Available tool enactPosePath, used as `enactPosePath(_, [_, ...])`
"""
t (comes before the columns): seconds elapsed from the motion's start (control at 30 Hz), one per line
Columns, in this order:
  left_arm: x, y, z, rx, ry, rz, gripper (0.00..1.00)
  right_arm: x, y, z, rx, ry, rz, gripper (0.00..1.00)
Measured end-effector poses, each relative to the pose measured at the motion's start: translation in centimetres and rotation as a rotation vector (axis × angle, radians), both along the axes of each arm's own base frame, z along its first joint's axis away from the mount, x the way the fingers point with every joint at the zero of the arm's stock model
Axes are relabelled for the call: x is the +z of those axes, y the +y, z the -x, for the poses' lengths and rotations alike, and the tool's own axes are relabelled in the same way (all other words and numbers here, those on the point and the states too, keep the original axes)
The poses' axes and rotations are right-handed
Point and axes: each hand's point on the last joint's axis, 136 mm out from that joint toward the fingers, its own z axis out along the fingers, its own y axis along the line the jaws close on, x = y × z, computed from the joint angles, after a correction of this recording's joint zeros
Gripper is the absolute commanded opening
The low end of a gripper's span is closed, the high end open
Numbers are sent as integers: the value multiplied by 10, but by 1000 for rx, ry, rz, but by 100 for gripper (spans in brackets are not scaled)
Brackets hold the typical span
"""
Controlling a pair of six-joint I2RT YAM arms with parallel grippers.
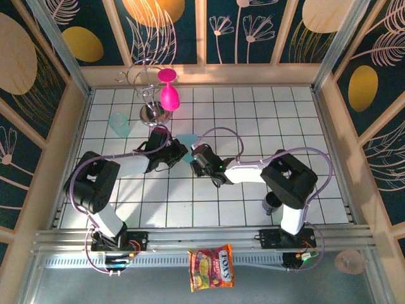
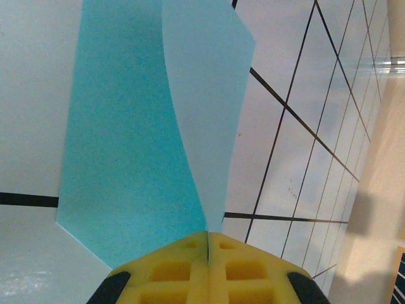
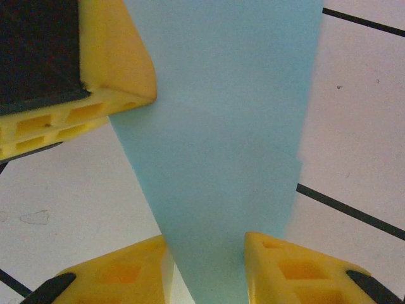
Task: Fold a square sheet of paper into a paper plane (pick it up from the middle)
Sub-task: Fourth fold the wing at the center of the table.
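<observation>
From above: stretched inward over the white gridded bench (image 1: 253, 107), left hand (image 1: 180, 152) and right hand (image 1: 194, 154) nose to nose at the creased light-blue square sheet of paper (image 1: 187, 139). Left wrist: clamped tight on the sheet's near edge. Right wrist: parted narrowly astride its tapering end.

The square sheet of paper (image 1: 186, 139) was light blue and folded, no longer a flat square; in the top view it showed as a small patch just above the frame's centre; in the left wrist view two flaps, one deeper teal and one paler, fanned up from a narrow point at bottom centre; in the right wrist view it tapered downward through the middle.
</observation>
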Motion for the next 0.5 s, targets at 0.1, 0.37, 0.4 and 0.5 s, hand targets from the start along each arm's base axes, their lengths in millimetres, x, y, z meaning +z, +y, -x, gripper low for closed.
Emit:
enactPosePath(0.1, [0, 0, 0, 0, 0, 0, 6, -2, -1, 0, 1, -5, 13, 35])
enactPosePath(0.37, [0, 0, 0, 0, 2, -1, 7, -6, -2, 1, 5, -12, 37, 32])
enactPosePath(0.4, [0, 0, 0, 0, 2, -1, 8, -6, -2, 1, 7, -13, 38, 31])
enactPosePath(0.5, [-1, 0, 1, 0, 5, -2, 10, -6, -2, 1, 10, -14, 41, 26])
